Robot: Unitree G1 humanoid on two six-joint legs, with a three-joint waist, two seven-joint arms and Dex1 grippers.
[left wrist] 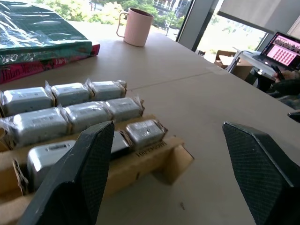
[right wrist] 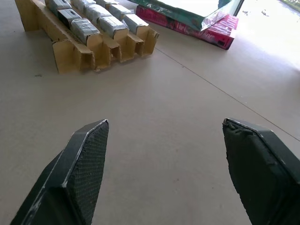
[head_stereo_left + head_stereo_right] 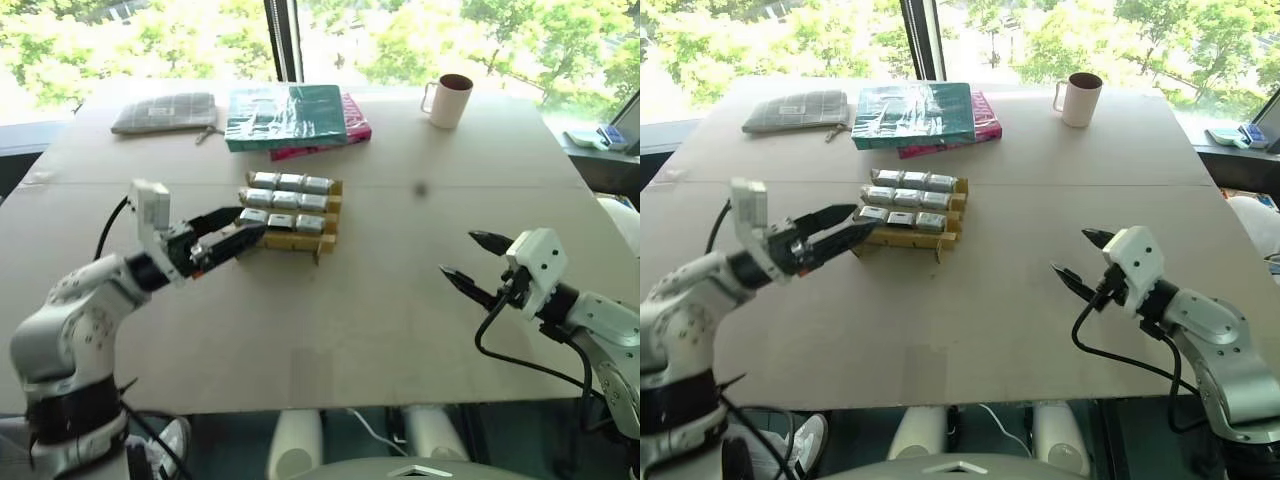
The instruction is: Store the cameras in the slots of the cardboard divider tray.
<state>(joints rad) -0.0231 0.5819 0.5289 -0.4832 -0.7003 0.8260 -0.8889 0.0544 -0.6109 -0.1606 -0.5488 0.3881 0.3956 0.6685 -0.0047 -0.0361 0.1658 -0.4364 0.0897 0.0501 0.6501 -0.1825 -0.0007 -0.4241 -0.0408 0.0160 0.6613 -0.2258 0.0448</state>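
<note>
Head views, desk (image 3: 400, 330): flat matt beige board with a seam across the upper part of the frame.
Head views, cardboard divider tray (image 3: 325, 243): low tan corrugated tray, centre of frame, slightly left; crossed strips form square slots.
Head views, cameras (image 3: 286, 199): small boxy silver-grey blocks in glossy clear wrap, seated in three rows of three in the slots.
Head views, left pincer (image 3: 243, 228): two black tapered fingers spread apart, holding nothing, tips at the tray's left edge by the nearest row; contact cannot be told.
Head views, right pincer (image 3: 467, 259): lower right of frame, black pointed fingers parted, empty, over bare desk, well apart from the tray.
Head views, packets (image 3: 285, 115): teal shiny-wrapped flat pack lying on a pink one, upper centre, behind the tray.
Head views, mug (image 3: 447, 100): pale pink cylinder with handle, upper right.
Head views, pouch (image 3: 165, 111): grey checked fabric, upper left.
Left wrist view, fingers (image 1: 75, 180): cross-hatched black pads, wide apart; the tray's corrugated front wall and the wrapped blocks lie beyond the one at lower left.
Left wrist view, laptop (image 1: 283, 48): open, lit screen, upper right.
Right wrist view, fingers (image 2: 79, 173): textured black pads, wide apart, bare desk between them; tray in the upper left corner, pink pack edge at top.
</note>
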